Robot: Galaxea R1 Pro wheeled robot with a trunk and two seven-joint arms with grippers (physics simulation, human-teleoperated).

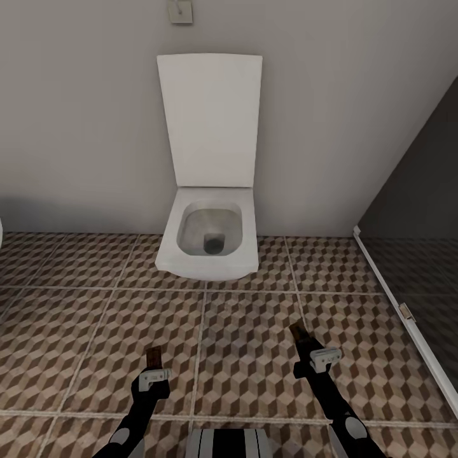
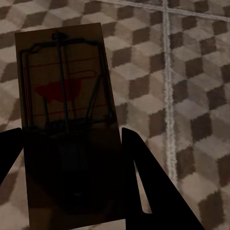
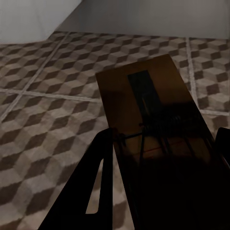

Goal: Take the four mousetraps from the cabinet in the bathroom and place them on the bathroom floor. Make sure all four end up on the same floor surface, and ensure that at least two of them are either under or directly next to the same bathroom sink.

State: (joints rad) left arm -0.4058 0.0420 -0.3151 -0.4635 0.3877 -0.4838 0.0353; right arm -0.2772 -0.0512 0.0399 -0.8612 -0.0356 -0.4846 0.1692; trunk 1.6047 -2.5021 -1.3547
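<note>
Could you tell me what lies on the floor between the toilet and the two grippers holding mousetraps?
Only bare cube-patterned floor tiles lie between the toilet and the left gripper and right gripper, per the head view.

A white toilet (image 1: 208, 242) with raised lid stands at twelve o'clock against a plain grey wall (image 1: 76, 127); a dark glass shower screen (image 1: 420, 254) runs at three o'clock.

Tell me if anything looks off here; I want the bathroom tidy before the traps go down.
Nothing stands out. The toilet sits straight against the wall, lid up, and the bathroom floor shows no spill or damage. Each hand, left and right, holds a mousetrap above the tiles.
</note>
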